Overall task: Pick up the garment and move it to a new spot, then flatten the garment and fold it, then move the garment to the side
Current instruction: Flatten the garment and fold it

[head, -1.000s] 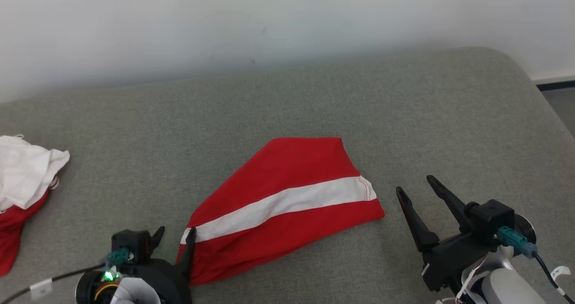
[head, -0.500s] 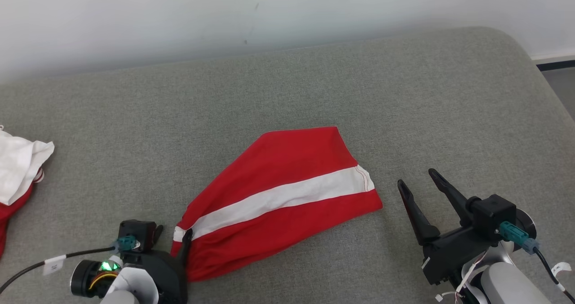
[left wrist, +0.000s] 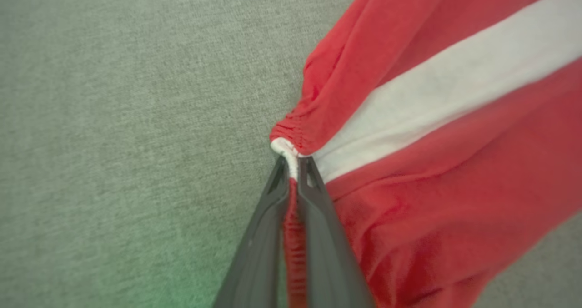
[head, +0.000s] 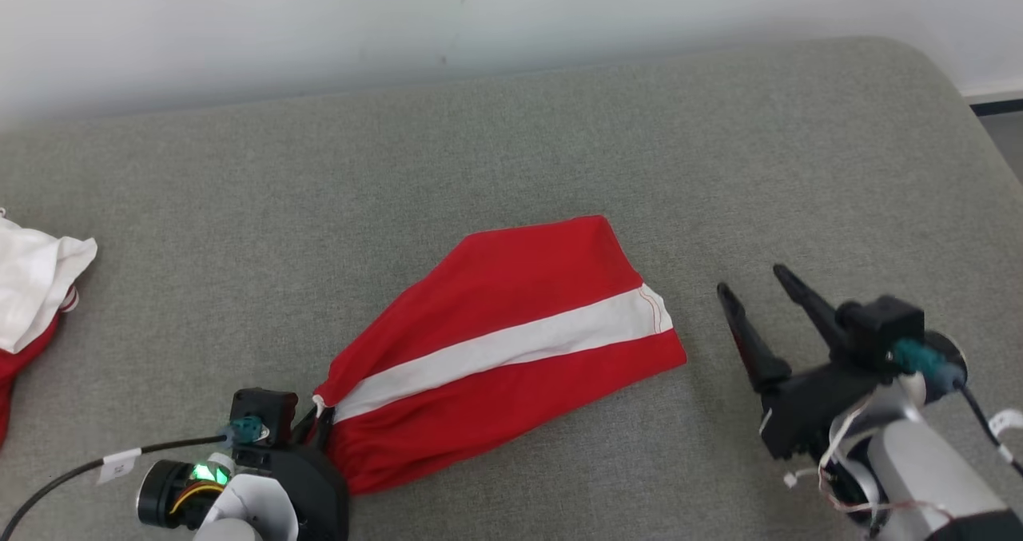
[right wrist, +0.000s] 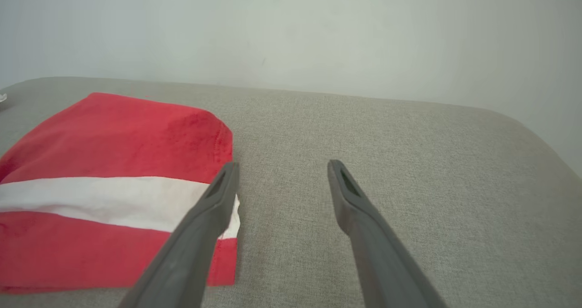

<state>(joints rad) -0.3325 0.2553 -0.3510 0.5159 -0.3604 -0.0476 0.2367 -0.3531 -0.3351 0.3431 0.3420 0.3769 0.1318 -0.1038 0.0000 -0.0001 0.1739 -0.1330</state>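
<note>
The garment (head: pixel 511 341), red with a white stripe, lies folded on the grey couch cushion (head: pixel 559 149). My left gripper (head: pixel 316 421) is shut on its gathered near-left corner; the left wrist view shows both fingers pinching the elastic edge of the garment (left wrist: pixel 409 130), with my left gripper (left wrist: pixel 294 160) at the white stripe's end. My right gripper (head: pixel 751 281) hovers open just right of the garment's right edge. In the right wrist view, my right gripper (right wrist: pixel 282 164) has nothing between its fingers, and the garment (right wrist: pixel 113 162) lies to its left.
A second heap of white and red clothing (head: pixel 32 301) lies at the cushion's far left edge. The cushion's rounded right corner (head: pixel 943 85) drops off to the floor. A pale wall (head: pixel 479 13) runs behind the cushion.
My left gripper has shut on the garment's corner, bunching the cloth there. My right gripper has moved slightly and stays open. The camera has shifted a little.
</note>
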